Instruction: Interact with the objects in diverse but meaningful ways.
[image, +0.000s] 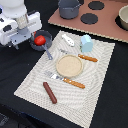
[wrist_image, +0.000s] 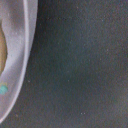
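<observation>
- The gripper (image: 22, 40) hangs just beside the grey long-handled saucepan (image: 42, 42) at the exterior view's left; its fingers are parted wide.
- The red tomato (image: 39, 40) sits inside that saucepan, likely placed there as if to cook.
- On the striped placemat (image: 35, 80), the round tan plate (image: 68, 64) lies between an orange-handled fork (image: 67, 80) and knife (image: 82, 56), laid like a dinner setting.
- The brown sausage (image: 49, 92), white bottle-like piece (image: 68, 40) and pale blue-white cup (image: 86, 43) rest apart on the mat.
</observation>
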